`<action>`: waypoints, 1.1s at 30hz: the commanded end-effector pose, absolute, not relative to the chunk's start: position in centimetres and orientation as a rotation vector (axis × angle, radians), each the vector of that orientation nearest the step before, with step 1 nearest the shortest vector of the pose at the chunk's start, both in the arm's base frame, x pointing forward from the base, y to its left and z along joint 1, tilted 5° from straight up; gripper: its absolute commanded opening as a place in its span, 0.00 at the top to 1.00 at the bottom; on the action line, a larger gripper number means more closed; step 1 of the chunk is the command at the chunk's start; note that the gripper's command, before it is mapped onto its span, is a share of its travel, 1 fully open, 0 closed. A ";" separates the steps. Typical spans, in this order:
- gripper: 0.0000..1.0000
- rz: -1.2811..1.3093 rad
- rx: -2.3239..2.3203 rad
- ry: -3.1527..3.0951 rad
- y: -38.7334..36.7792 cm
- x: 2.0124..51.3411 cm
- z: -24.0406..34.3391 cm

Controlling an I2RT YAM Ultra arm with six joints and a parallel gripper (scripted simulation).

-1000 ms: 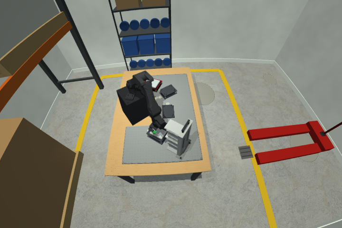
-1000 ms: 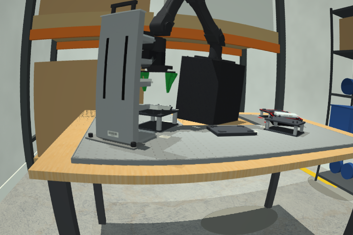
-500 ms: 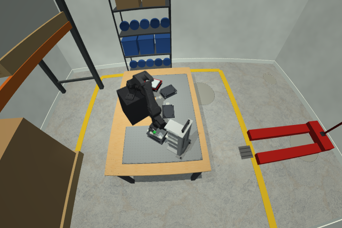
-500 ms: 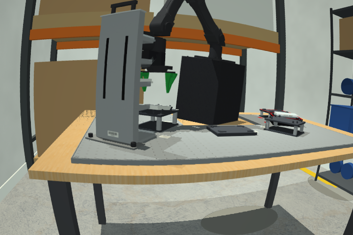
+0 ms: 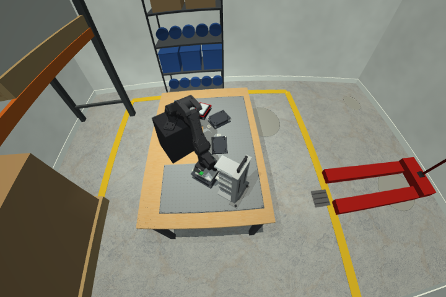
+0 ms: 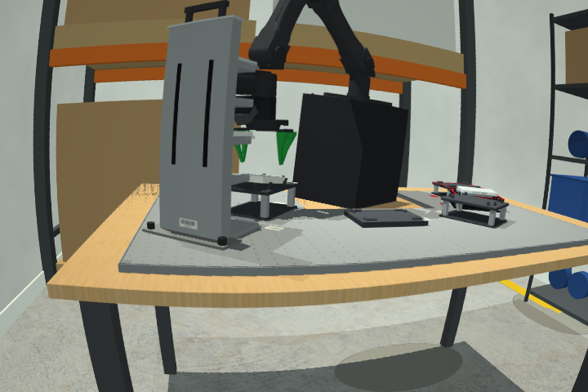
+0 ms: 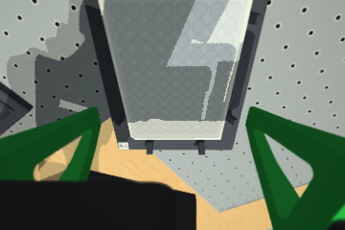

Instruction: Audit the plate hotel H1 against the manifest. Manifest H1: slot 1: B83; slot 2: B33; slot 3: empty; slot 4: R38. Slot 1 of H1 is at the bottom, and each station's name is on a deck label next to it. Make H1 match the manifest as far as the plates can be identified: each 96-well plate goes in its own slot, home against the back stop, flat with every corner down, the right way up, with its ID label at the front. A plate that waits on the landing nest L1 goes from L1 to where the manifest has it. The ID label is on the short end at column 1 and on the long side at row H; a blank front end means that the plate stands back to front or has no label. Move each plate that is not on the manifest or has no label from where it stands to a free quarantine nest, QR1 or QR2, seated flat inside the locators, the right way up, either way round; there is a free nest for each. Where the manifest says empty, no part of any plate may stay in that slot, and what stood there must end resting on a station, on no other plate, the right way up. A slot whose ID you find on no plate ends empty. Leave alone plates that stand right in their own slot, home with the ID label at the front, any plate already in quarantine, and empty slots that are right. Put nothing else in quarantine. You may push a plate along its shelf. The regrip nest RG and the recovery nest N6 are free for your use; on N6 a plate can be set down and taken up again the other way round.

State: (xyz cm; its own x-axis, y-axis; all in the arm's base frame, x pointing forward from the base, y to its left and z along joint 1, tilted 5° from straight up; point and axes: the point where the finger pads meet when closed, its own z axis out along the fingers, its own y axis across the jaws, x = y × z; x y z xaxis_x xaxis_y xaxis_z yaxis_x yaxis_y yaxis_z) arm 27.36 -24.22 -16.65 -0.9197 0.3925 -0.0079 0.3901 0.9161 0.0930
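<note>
My gripper [image 7: 172,115] is open, its green fingers spread wide and pointing down, empty. It hangs above a clear 96-well plate [image 7: 175,67] that lies on a raised dark nest [image 6: 263,187] beside the grey plate hotel [image 6: 202,124]. In the side view the fingers [image 6: 265,145] are just above that plate, level with the hotel's middle shelves. The plate's near short end shows pale, and I can read no label on it. The hotel's slots face away from the side camera, so their contents are hidden. Another plate [image 6: 475,189] sits on a red-edged nest at the far end of the deck.
A flat dark nest [image 6: 385,216] lies mid-deck, and a raised dark nest [image 6: 473,205] stands in front of the red-edged one. The arm's black base block [image 6: 350,148] stands right behind the gripper. The hotel's carry handle [image 5: 242,163] is on its top.
</note>
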 end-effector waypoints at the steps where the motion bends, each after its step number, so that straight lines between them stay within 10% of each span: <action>1: 0.00 0.081 0.595 2.987 -25.7 29.6 -15.5; 33: 0.00 0.101 0.601 3.006 -25.0 29.4 -20.1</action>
